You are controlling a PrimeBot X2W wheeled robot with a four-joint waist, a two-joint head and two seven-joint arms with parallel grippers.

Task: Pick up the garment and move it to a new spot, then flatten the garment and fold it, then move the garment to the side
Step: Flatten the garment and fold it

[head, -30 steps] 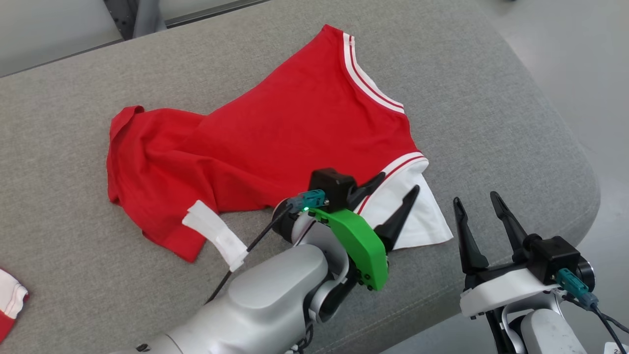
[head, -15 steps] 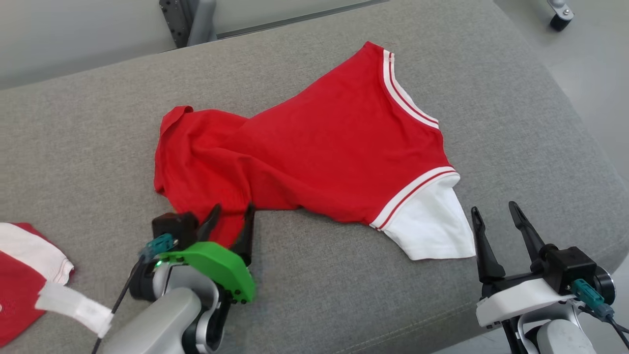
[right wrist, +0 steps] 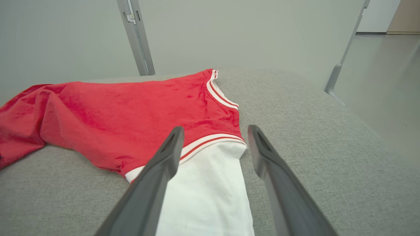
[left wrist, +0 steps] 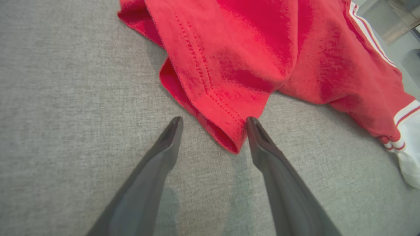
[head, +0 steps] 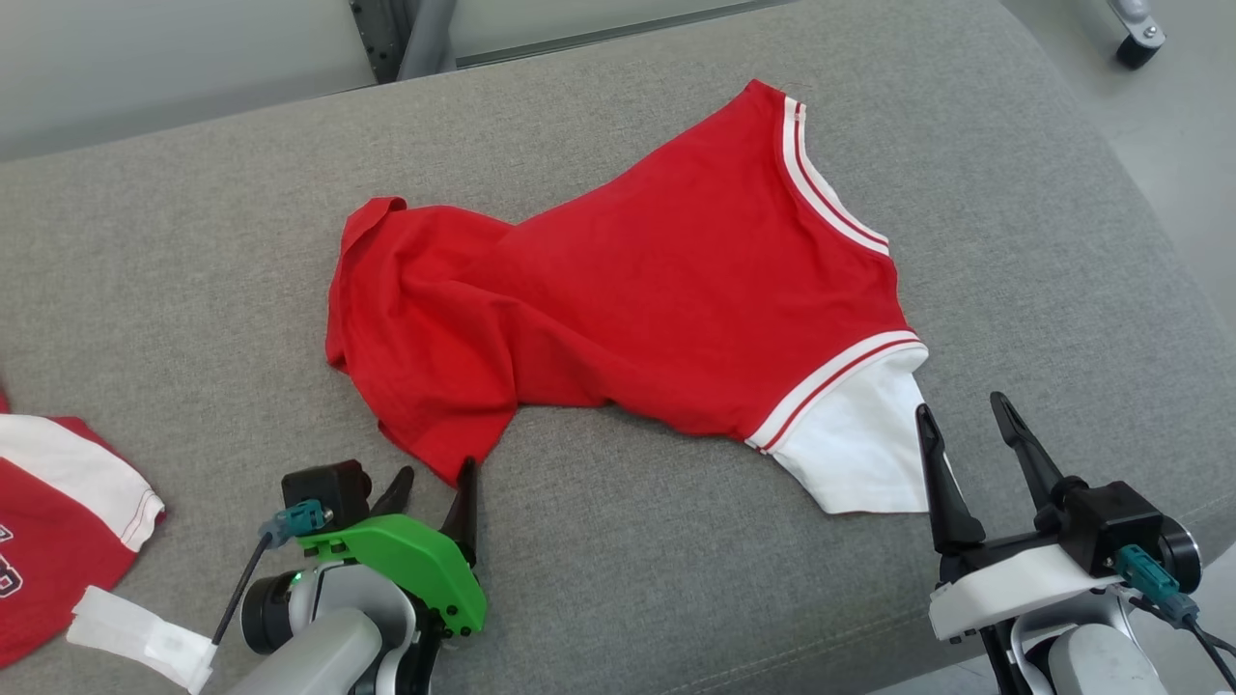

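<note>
1. My left hand (head: pixel 437 466) is open and holds nothing. Its two fingers straddle the garment's nearest hem corner. One fingertip sits right at the cloth's edge, though I cannot tell whether it touches.
2. My right hand (head: pixel 961 403) is also open and empty. It sits on the near side of the garment's white sleeve (head: pixel 855 444), with its fingers pointing along the sleeve towards the red body.
3. The garment (head: pixel 628 280) is a red shirt with white-and-red striped trim. It lies unfolded on the grey cushion (head: pixel 193 241). The end by my left hand is bunched and creased, and the end with the striped trim is smoother.
4. The white sleeve sticks out from the garment's near right corner and lies flat on the cushion.
5. Bare grey upholstery shows all round the garment.
6. A second red-and-white piece of clothing (head: pixel 58 521) lies well to the left of the garment and does not touch it.
7. A metal post (head: pixel 415 34) stands beyond the garment. A caster wheel (head: pixel 1135 43) rests on the floor off to the garment's far right.
</note>
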